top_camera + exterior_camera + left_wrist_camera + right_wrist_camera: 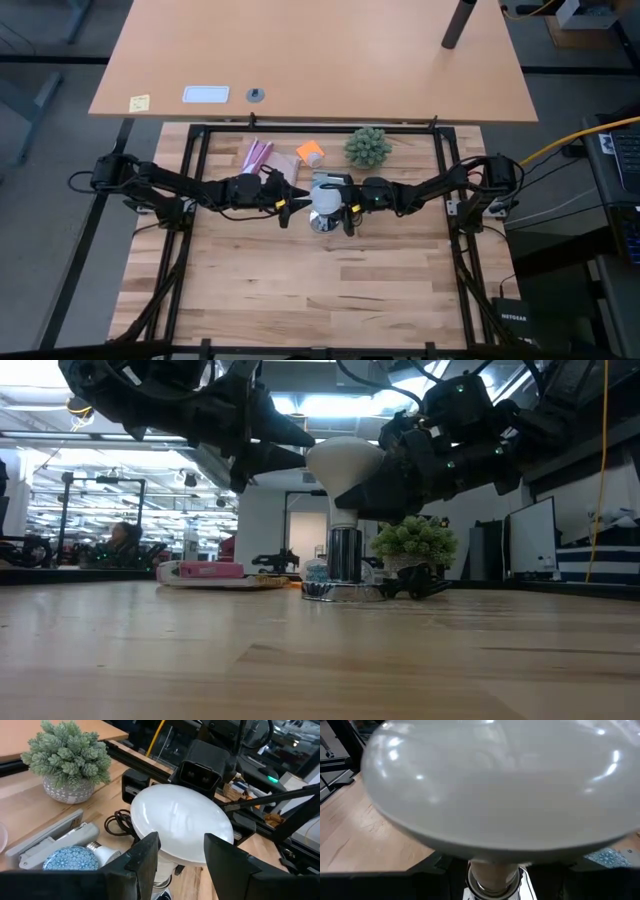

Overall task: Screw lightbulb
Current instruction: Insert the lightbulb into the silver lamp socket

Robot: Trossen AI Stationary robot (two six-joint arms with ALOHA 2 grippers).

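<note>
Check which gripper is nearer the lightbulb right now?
Right. The right gripper is partly open around the lightbulb's neck atop the socket base. The left gripper sits just beside it, fingers open, not touching.

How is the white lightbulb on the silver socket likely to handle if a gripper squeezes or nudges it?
The lightbulb has a smooth, glossy dome with reflections, so fingers would probably slip on it. It looks thin-shelled, so likely fragile under a hard squeeze. Its wide head sits high on a narrow neck above the silver socket, so a sideways push might tip the stack.
</note>
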